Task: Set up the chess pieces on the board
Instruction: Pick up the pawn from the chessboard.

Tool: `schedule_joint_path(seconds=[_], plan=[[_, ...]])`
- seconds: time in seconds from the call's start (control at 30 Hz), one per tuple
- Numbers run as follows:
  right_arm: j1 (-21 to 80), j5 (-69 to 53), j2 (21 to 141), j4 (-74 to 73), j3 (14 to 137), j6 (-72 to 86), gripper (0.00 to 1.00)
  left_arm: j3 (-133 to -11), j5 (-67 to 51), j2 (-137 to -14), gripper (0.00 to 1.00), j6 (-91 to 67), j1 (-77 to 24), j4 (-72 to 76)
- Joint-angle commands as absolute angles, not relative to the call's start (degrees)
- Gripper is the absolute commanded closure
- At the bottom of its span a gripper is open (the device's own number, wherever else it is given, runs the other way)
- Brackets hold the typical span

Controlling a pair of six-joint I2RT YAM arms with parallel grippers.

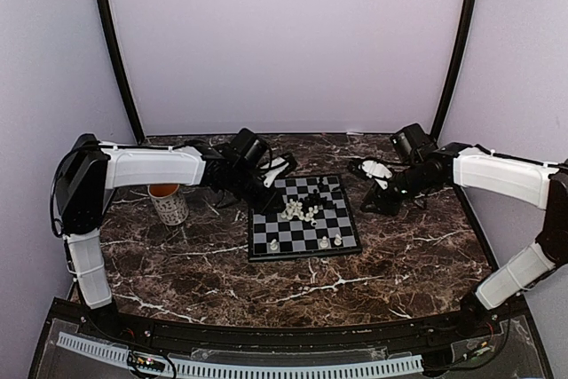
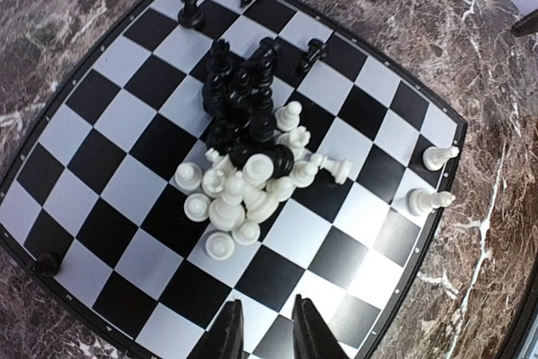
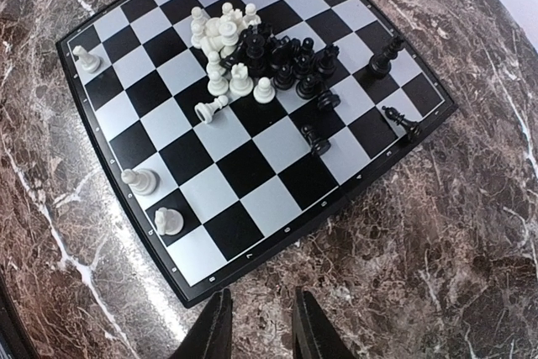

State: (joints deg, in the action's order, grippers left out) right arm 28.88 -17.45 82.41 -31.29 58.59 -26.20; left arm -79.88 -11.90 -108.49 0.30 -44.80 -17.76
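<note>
Chess pieces [image 2: 255, 167] in tangled, overlapping heap

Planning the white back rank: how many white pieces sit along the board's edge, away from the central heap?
3, all along one edge of the board: one white piece alone near a corner, two more close together toward the other end. None looks hidden.

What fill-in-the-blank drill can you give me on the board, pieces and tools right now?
1. Most chess pieces are heaped near the ___ of the board.
2. In the left wrist view, the half of the heap nearest the left tool is ___ in colour.
3. The right tool is open and holds ___.
4. The mug stands on the robot's ___ side of the board.
Missing words: middle; white; nothing; left.
</note>
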Motion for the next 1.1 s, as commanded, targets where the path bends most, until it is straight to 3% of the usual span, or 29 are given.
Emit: schedule_joint_path(seconds=[0.0, 0.8, 1.07], plan=[[27.6, -19.3, 81.5, -28.6, 56.7, -24.9, 0.75, -83.7, -11.6, -111.6, 0.78, -2.8, -44.4, -22.5], [25.2, -21.5, 80.2, -26.2, 55.3, -24.1, 0.75, -92.9, -9.9, -120.8, 0.80, -4.1, -44.6, -26.7], [25.2, -21.5, 80.4, -26.2, 55.4, -24.1, 0.75, -93.9, -8.9, -121.6, 0.89, -3.7, -44.6, -27.4]])
